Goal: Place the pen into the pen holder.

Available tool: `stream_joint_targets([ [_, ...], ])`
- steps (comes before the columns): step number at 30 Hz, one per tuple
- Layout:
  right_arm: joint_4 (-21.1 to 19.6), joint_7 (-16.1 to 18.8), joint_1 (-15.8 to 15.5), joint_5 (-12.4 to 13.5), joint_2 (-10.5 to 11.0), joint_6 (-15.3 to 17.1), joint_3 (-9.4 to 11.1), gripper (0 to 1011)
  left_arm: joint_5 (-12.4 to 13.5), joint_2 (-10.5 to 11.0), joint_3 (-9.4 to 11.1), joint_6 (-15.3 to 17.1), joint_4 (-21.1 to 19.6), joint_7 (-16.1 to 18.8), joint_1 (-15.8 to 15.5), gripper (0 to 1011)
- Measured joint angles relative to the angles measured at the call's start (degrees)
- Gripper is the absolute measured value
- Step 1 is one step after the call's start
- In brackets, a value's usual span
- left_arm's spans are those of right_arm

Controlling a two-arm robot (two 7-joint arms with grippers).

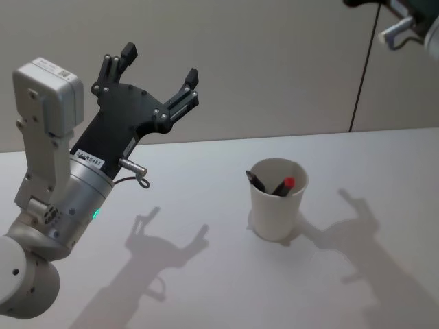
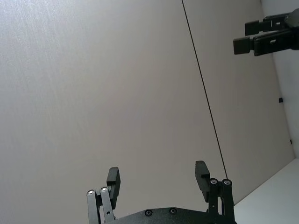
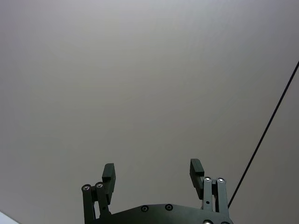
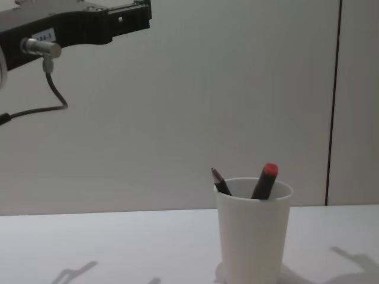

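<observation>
The left gripper (image 1: 159,72), a black two-fingered claw on a silver and white arm, hangs high above the left part of the white table (image 1: 206,288), pointing up and away toward the wall. Its fingers (image 2: 113,179) are spread wide with nothing between them.

Farther out, right of centre on the table, stands the plain white tapered paper cup with a rolled rim, the pen holder (image 1: 278,199). Inside it two pens lean against the rim: a dark pen with a red cap (image 4: 265,179) on the right side and a dark pen with a pointed tip (image 4: 221,180) on the left. The cup is well below and to the right of the left gripper's fingers, well apart from them.

The right gripper (image 3: 152,175) is raised high at the far right, facing the pale grey wall (image 3: 140,70), its fingers (image 3: 196,170) also wide apart and empty, well above the cup.
</observation>
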Motion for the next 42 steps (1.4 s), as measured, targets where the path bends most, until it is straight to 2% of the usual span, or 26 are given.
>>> stream_joint_targets([
  [15, -1.73, -1.46, 0.16, -0.18, 0.41, -0.21, 1.19, 1001, 0.00, 0.00, 0.00, 0.00, 0.00, 0.00, 0.00, 1001],
  [36, -2.27, -1.92, 0.23, -0.25, 0.54, -0.30, 1.55, 1001, 0.00, 0.00, 0.01, 0.00, 0.00, 0.00, -0.01, 1001],
  [42, -1.76, -1.87, -0.53, -0.20, 0.39, -1.09, 1.75, 1001, 0.17, -0.11, 0.71, 0.17, 1.10, 0.17, -0.56, 1001],
])
